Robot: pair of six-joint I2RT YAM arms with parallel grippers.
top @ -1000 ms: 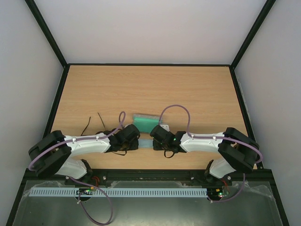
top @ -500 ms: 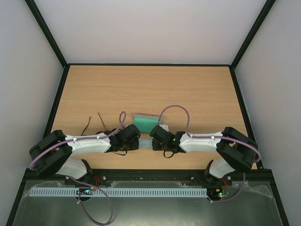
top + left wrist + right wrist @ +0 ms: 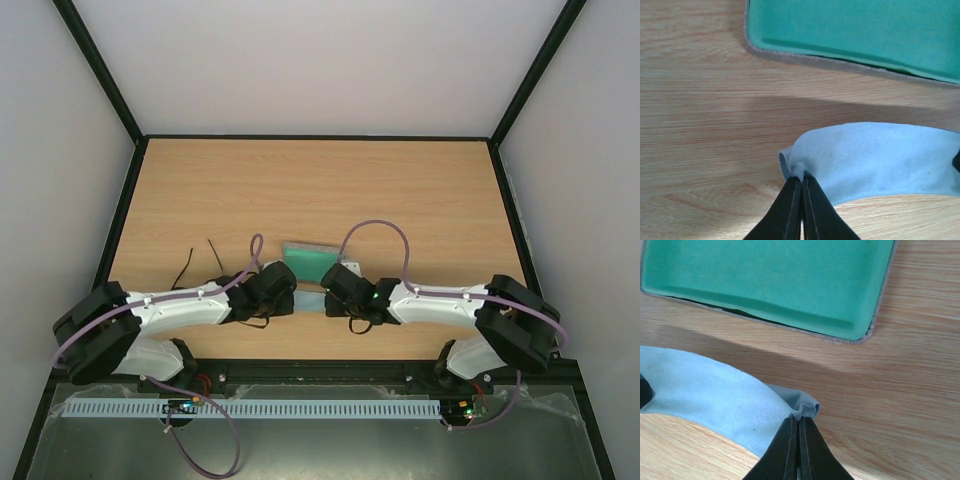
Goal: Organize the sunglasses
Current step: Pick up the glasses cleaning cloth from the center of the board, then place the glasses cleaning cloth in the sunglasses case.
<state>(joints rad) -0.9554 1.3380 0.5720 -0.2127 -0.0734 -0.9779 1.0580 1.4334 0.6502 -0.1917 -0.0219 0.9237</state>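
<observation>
From above, the left end effector point(image 3: 296, 300) and right end effector point(image 3: 326, 298) meet over the blue cloth point(image 3: 310, 303) on the counter point(image 3: 400, 190), at 6 o'clock of the open case point(image 3: 310, 258). The sunglasses point(image 3: 214, 253) lie at its 9 o'clock, partly under the left arm. Left wrist: the fingers have just pressed together, pinching a cloth point(image 3: 875, 160) corner. Right wrist: likewise on the opposite corner of the cloth point(image 3: 705, 390). The cloth looks ready to lift, the sunglasses untouched

Top view high, looks down on table point(image 3: 400, 190); wrist views close, opposed, share cloth point(image 3: 880, 155), case point(image 3: 865, 30)
</observation>
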